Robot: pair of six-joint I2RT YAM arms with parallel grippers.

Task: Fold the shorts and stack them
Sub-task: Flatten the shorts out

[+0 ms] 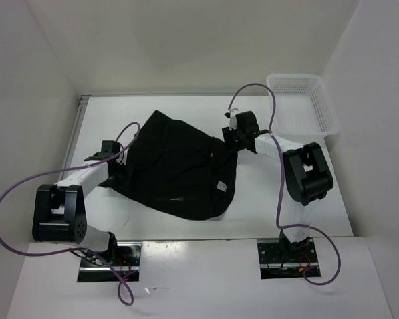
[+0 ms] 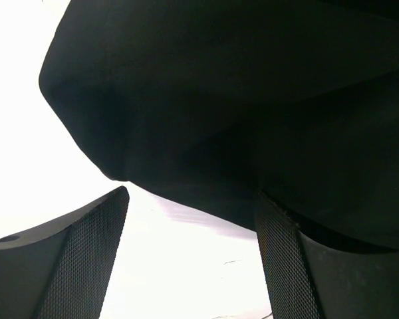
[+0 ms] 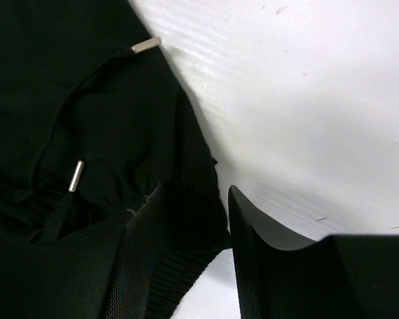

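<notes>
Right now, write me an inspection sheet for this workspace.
Surface: white table, faint scuffs.
Job's things: black shorts crumpled mid-table, unfolded; drawstring lying loose.
Clutter: white mesh basket at the far right corner.
Grippers: left gripper open at the shorts' left edge; right gripper, fingers astride the waistband, grip unclear.
Cables: purple cables loop from both arms.
Surroundings: white walls; nothing else seen.
</notes>
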